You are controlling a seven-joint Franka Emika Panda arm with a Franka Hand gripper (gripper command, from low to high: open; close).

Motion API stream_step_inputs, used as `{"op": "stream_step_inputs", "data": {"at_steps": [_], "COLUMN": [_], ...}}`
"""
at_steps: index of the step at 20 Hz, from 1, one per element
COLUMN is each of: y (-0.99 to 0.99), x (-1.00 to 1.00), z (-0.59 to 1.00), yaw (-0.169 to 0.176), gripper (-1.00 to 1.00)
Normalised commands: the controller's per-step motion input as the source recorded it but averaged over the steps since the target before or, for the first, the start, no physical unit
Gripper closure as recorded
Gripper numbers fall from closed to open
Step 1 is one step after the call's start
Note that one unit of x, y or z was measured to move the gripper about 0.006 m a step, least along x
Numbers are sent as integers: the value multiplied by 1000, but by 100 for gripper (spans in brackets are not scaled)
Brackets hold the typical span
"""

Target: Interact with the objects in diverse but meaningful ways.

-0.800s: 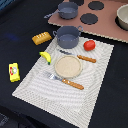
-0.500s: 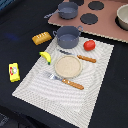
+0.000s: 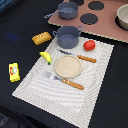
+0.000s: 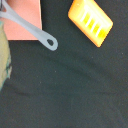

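the scene is laid like a place setting: a round plate (image 3: 68, 66) sits mid-mat (image 3: 35, 82), fork (image 3: 65, 81) and knife (image 3: 80, 57) flanking it, a pot (image 3: 68, 36) at the mat's far edge, tomato (image 3: 89, 45) and banana (image 3: 46, 56) beside it. the bread loaf (image 3: 41, 37) and yellow packet (image 3: 14, 72) lie off the mat on the dark counter (image 3: 20, 30). a second pot (image 3: 67, 9) rests on the toy stove (image 3: 102, 22). the end effector is out of view, so its state cannot be told; the wrist view looks down on the loaf (image 4: 91, 21) and a grey handle (image 4: 35, 31).
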Motion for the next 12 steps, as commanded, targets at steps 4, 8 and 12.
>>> {"op": "stream_step_inputs", "data": {"at_steps": [4, 8, 12], "y": [-529, -533, -169], "x": [0, -131, -349], "z": [-541, -620, -531], "yaw": [31, 46, 94], "gripper": [-100, -100, -100]}}
